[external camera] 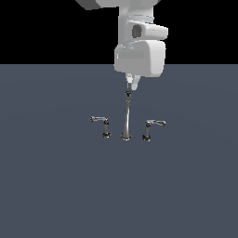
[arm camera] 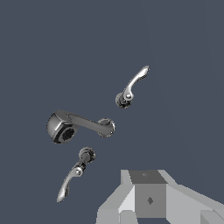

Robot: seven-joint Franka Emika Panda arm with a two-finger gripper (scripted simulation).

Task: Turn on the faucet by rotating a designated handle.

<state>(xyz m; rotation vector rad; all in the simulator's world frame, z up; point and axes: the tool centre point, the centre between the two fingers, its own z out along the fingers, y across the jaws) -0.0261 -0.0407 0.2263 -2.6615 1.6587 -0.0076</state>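
Exterior view: gripper (external camera: pixel 131 84) hangs directly above the spout (external camera: pixel 126 116) tip, clear of both levers; finger spacing cannot be read in either view. Handle (external camera: pixel 152 127) stands right of the spout, arm pointing right; twin lever (external camera: pixel 101 123) stands to the left. Wrist view alone shows the spout's dark outlet (arm camera: pixel 65 132) from above. Floor (external camera: pixel 56 186) flat slate-blue, black backdrop beyond.

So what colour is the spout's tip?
Dark, nearly black, against the chrome spout; the wrist view shows the tip best.
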